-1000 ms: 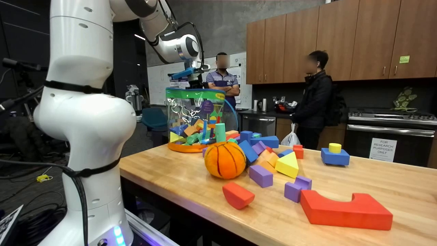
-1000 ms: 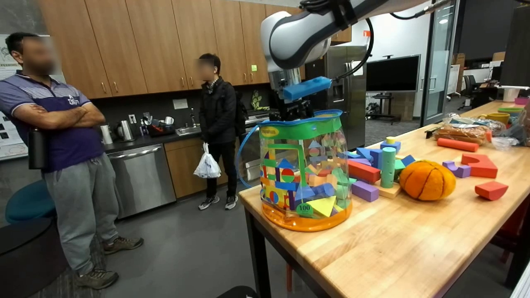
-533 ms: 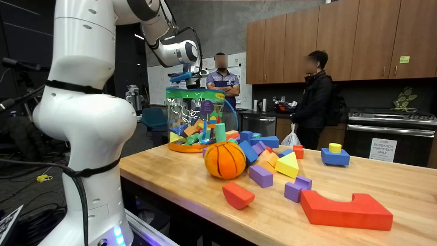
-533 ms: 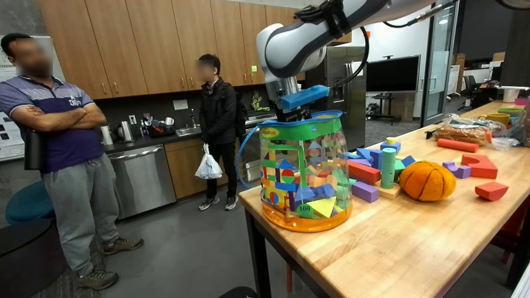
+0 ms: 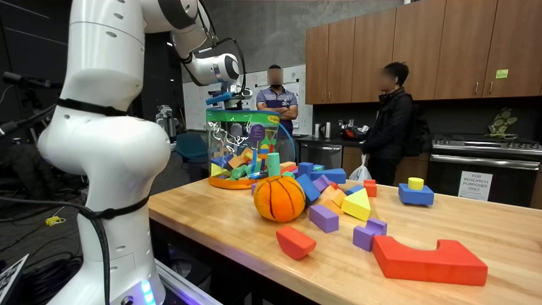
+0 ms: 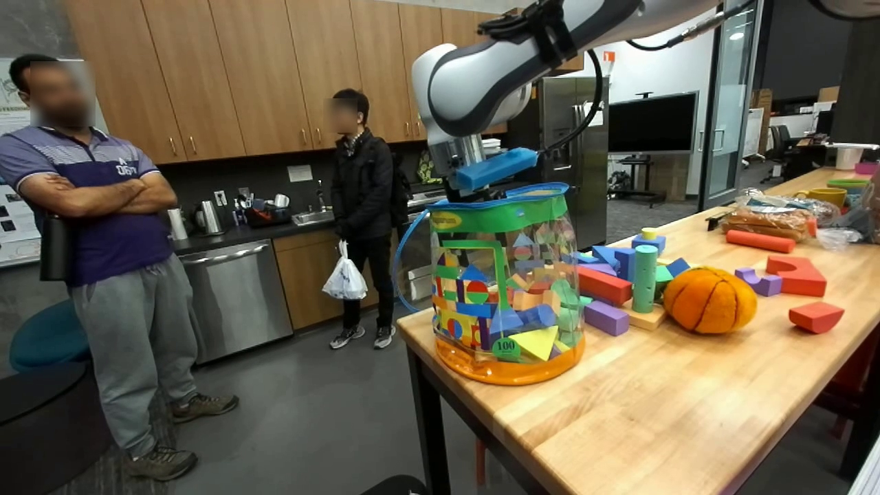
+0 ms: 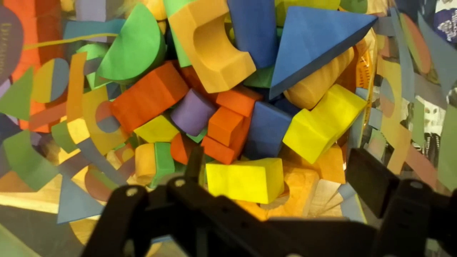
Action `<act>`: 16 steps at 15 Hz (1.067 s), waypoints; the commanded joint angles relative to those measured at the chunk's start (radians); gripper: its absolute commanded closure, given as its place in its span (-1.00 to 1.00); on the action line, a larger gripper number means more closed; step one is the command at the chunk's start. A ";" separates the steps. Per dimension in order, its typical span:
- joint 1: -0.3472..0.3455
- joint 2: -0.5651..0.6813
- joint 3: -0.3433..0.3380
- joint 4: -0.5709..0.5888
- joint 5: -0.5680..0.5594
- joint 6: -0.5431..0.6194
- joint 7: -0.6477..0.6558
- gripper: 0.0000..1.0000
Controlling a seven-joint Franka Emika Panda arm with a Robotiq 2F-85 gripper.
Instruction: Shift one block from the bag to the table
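One claw [image 7: 280, 168], jaws spread wide | lower into the bag [image 6: 509, 218] than before | bag unmoved

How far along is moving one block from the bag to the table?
Done: the open gripper is at the mouth of the bag. Under way: apparently the grasp; a yellow block shows between the jaws in the wrist view, but nothing is gripped. Left: closing on a block, lifting it out and setting it on the table. A purple block, among others, already lies there; its origin isn't shown.
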 commanded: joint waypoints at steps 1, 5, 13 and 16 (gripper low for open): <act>0.002 0.001 -0.001 0.003 0.000 -0.003 0.001 -1.00; 0.008 0.050 0.003 0.052 0.004 -0.015 0.002 -1.00; 0.010 0.168 -0.037 0.141 -0.006 -0.039 0.043 -1.00; 0.004 0.180 -0.053 0.143 0.007 -0.045 0.049 -1.00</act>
